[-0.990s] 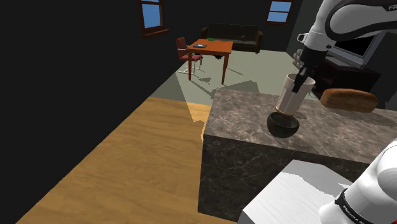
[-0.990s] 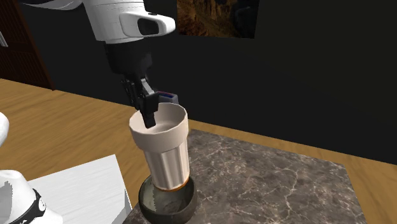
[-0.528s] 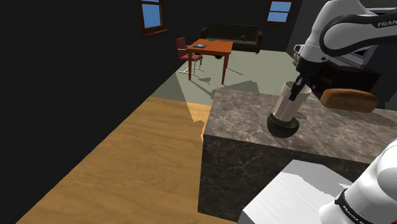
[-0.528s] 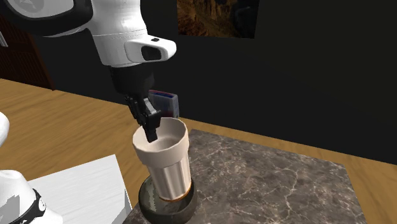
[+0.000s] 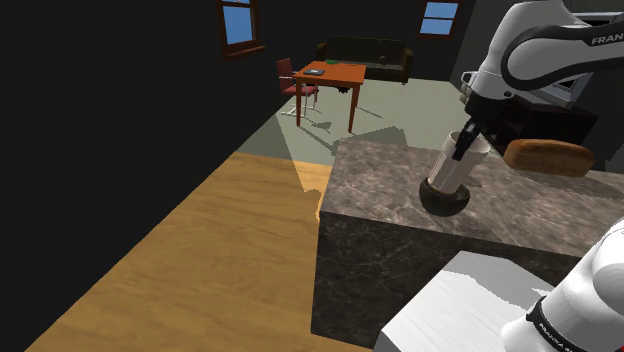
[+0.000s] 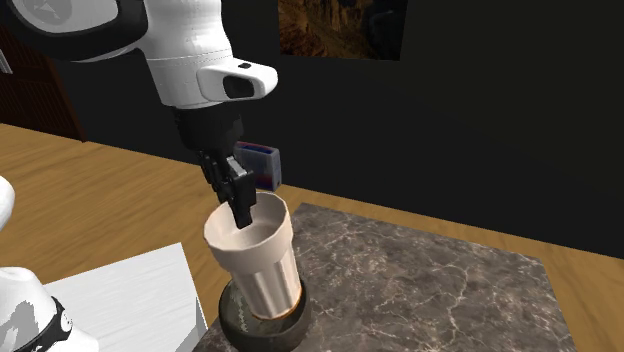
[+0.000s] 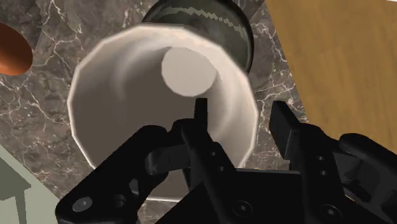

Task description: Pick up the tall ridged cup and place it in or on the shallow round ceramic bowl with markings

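One end effector (image 7: 242,117) finger inside ridged cup (image 6: 262,265) rim, other outside, parted, cup in bowl (image 6: 236,320)

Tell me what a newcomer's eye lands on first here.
First comes the pale ridged cup, set in a dark bowl near the edge of the stone counter, with the black gripper at its rim. After that, the brown loaf farther along the counter and the orange table in the lit room beyond.

Home with sofa (image 5: 365,58), dining table (image 5: 335,75)
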### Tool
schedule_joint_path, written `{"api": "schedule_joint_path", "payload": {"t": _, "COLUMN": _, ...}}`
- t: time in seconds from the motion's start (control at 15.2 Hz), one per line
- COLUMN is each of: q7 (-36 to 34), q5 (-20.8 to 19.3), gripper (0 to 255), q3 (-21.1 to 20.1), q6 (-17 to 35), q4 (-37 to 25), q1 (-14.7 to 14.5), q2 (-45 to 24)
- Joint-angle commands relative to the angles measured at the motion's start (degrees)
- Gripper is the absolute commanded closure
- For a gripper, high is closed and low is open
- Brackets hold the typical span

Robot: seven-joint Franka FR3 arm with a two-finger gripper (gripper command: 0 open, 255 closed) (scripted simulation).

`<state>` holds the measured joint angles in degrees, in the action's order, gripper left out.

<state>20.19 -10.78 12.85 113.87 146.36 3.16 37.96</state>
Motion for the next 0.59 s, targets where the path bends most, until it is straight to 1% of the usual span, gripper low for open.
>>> {"api": "schedule_joint_path", "payload": {"t": 0.0, "q7": 0.0, "q5": 0.0, "gripper": 0, "q3": 0.0, "q6": 0.0, "q4": 0.0, "q1": 0.0, "q2": 0.0}}
{"api": "schedule_joint_path", "payload": {"t": 0.26, "q7": 0.0, "q5": 0.0, "gripper": 0, "q3": 0.0, "q6": 0.0, "q4": 0.0, "q1": 0.0, "q2": 0.0}}
{"api": "schedule_joint_path", "payload": {"t": 0.53, "q7": 0.2, "q5": 0.9, "gripper": 0, "q3": -1.1, "q6": -7.7, "q4": -6.3, "q1": -0.3, "q2": 1.5}}
